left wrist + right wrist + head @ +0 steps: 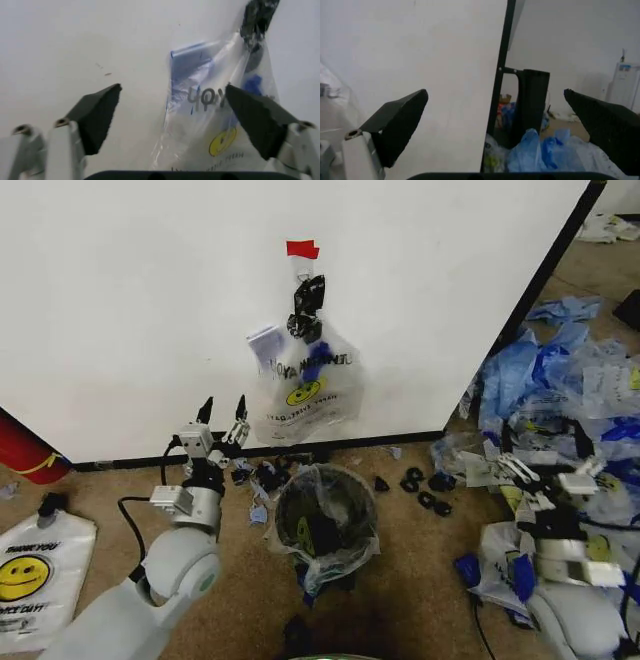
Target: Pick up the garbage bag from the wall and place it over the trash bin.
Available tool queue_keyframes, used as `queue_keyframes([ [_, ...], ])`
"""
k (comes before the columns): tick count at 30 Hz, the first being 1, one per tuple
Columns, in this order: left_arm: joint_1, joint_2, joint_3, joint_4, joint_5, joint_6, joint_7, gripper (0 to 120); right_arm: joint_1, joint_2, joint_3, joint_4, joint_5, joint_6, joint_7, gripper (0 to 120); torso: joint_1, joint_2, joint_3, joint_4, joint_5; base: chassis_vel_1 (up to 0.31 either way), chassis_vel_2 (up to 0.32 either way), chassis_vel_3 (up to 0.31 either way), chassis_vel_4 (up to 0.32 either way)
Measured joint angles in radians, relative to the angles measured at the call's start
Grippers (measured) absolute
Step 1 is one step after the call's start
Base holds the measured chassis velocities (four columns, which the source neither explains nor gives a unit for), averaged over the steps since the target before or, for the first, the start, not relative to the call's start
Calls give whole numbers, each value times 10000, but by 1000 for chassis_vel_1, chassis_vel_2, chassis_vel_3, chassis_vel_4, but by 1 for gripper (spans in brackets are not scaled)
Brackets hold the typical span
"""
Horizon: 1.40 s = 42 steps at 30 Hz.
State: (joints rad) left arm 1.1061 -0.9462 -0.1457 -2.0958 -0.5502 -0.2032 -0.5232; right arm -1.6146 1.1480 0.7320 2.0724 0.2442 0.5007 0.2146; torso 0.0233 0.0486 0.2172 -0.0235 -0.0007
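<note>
Head view: left claw (224, 413), fingers apart, sits just left of the hanging garbage bag (305, 385).

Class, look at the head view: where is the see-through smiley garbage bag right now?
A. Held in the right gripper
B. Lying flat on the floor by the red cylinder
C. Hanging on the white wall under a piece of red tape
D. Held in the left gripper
C: the garbage bag hangs on the wall below the red tape, while the left gripper is open beside it, holding nothing.
</note>
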Motion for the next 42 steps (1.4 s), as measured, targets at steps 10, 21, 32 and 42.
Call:
queue_keyframes([
  [10,681,-190,-52,-140,225,-261,53,100,-714,521,266,88,486,815,-1205,100,0,0,0,0,-1,0,0,0,0],
  [21,1226,-341,-105,-225,439,-319,21,100,-552,212,304,129,1076,818,-1671,100,0,0,0,0,-3,0,0,0,0],
  [32,1540,-563,-98,-261,581,-284,59,100,52,-12,-23,-71,1239,689,-1655,100,1,0,1,-1,-3,0,0,0,0],
  [42,1636,-562,-283,-377,580,-454,88,100,384,-55,-350,-535,1307,679,-1717,100,1,0,1,-2,-3,0,0,0,0],
])
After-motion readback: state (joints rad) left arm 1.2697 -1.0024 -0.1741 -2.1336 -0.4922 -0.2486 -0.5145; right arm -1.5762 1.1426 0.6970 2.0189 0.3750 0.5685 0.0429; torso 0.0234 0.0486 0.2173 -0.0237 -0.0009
